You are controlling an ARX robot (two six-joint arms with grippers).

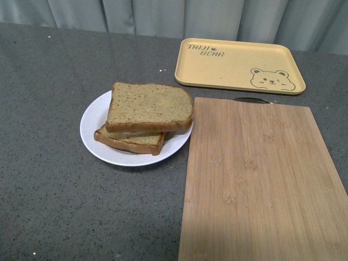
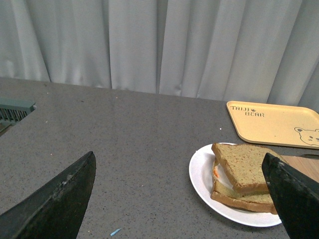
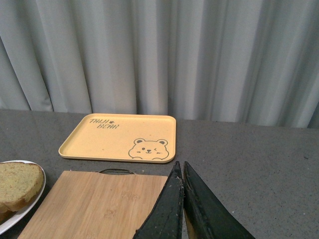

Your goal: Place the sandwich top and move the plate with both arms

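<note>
Tan-brown sandwich top [image 1: 149, 106]: lies flat on a second slice [image 1: 130, 142], skewed to it, with a pale layer showing between them; both sit on the plate [image 1: 92, 129].
plate: white, round, on the desk [image 1: 49, 190]; ahead of the left hand [image 2: 178, 157], part of it hidden behind one finger; touching the board [image 1: 261, 179] or just beside it, cannot tell which.
left hand: released, fingers [image 2: 60, 199] wide apart, nothing in it, above the desk.
right hand [image 3: 180, 167]: clenched, fingertips together, nothing between them; plate well off to its side.
board: bamboo, directly ahead of and under the right hand.
tray [image 1: 234, 65]: yellow, bear drawing, beyond the board from the right hand.
</note>
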